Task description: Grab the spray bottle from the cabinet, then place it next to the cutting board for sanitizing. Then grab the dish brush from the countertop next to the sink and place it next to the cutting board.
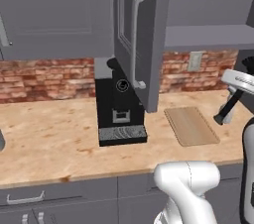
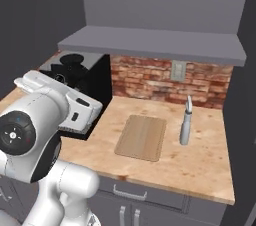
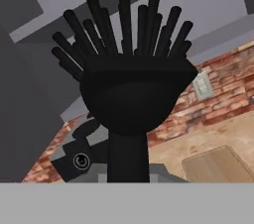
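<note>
While the slim black bristly dish brush (image 3: 130,99) is clamped in the shut gripper, the pale grey spray bottle (image 2: 186,126) is seen upright beside the light-wood cutting board (image 2: 141,136), toward the butcher-block countertop's (image 2: 200,165) right end.

Flat even rendered light, no glare, countertop (image 1: 59,134) and brick wall (image 1: 44,79) brightly lit, cabinet (image 2: 150,45) underside and far left dim, soft low-resolution edges, dish brush (image 3: 130,84) an unlit black silhouette close to lens.

White rounded arm (image 2: 35,135), dark round joint caps
</note>
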Controlling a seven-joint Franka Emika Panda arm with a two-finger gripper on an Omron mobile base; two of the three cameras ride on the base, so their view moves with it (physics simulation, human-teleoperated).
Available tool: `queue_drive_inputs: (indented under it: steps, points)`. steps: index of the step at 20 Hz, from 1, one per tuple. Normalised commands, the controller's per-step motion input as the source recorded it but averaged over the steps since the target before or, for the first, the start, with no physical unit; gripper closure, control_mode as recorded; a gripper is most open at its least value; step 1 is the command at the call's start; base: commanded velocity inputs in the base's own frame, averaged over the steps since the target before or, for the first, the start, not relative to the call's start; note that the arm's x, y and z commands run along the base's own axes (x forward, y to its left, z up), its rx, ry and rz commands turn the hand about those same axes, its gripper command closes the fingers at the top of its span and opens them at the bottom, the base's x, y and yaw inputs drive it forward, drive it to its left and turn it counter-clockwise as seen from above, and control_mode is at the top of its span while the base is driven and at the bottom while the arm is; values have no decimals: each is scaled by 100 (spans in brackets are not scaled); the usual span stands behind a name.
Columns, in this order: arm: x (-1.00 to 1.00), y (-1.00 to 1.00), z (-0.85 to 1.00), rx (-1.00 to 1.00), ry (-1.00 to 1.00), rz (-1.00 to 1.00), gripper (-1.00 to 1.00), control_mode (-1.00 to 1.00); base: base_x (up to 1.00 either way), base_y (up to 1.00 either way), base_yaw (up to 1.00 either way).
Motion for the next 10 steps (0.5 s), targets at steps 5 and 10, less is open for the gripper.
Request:
queue_drive_inputs:
  steps: [5, 10]
  points:
    - [0, 0, 0, 0, 0, 0, 100, 100, 44, 34, -16]
    - [0, 0, 0, 0, 0, 0, 100, 100, 25, 12, -7]
